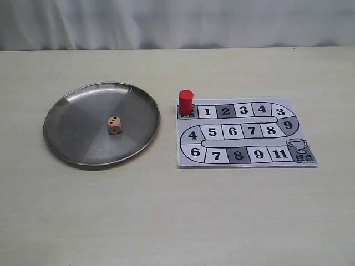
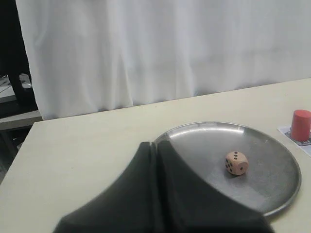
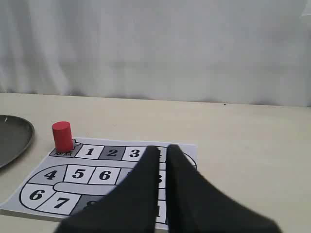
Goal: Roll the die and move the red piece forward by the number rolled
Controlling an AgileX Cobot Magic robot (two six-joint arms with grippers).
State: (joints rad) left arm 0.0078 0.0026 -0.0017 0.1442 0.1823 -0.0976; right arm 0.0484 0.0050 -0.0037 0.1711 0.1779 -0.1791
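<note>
Die (image 1: 114, 125) rests near centre of metal plate (image 1: 69, 119); red piece (image 1: 186, 102) stands upright on start square of board (image 1: 247, 131). We see left gripper (image 2: 153, 144) and right gripper (image 3: 163, 148) clenched, empty.

bright, even light; soft shadows

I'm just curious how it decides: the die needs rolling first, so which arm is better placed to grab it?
The left. The die lies in the metal plate, just ahead of the left gripper; the right gripper is short of the game board, away from it.
</note>
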